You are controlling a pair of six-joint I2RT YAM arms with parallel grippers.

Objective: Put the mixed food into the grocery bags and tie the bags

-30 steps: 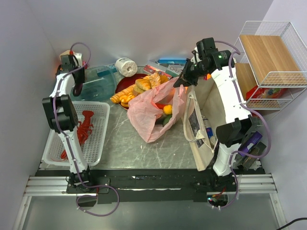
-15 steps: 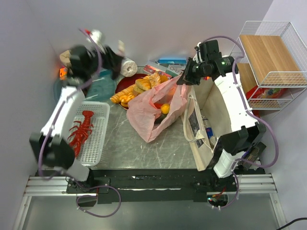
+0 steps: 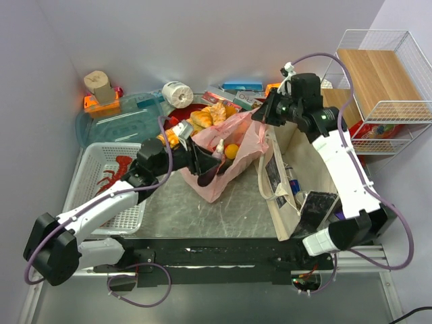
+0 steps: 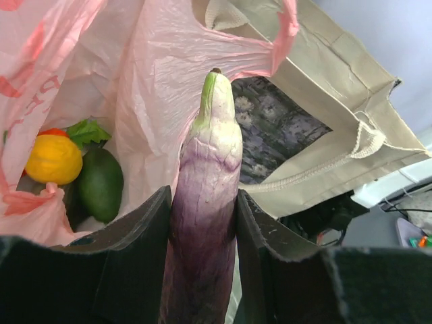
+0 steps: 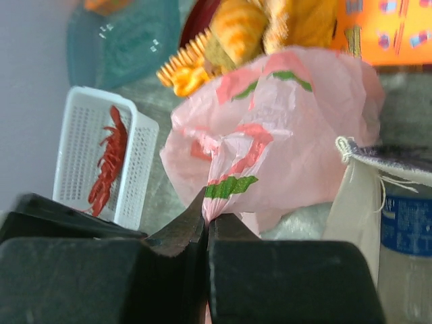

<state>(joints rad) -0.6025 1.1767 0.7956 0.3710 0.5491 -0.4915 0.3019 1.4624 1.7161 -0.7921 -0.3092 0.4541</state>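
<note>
the left gripper (image 3: 202,164) reaches in from the left to the mouth of the pink plastic bag (image 3: 224,179), its two dark fingers (image 4: 138,236) partly spread and clamped on the sides of a purple eggplant (image 4: 206,158). the eggplant stands lengthwise between the jaws and juts well past the fingertips, its pale green stem end pointing into the bag's opening. its skin goes from deep purple near the grip to a washed-out, white-streaked lilac further up, then to the light green cap. just beyond and to the left of it in the wrist view, inside the bag, lie a yellow lemon (image 4: 52,159) and a dark green vegetable (image 4: 100,183) touching each other, with a sliver of red and a green leaf above the lemon. the bag is thin, crinkled and translucent, printed with red and green marks. the right gripper (image 5: 208,214) is pressed together on a gathered strip of the bag's handle, pinching it and holding that side up above the table (image 3: 202,216). right beside the pink bag, on its right, stands the beige canvas tote (image 3: 305,156), open at the top, its dark printed panel (image 4: 277,128) facing the bag; a blue-labelled bottle (image 5: 406,229) shows inside it. behind the pink bag sit golden breads (image 3: 209,116), and to the left a red lobster (image 3: 116,177) lies in a white basket (image 3: 94,159).
</note>
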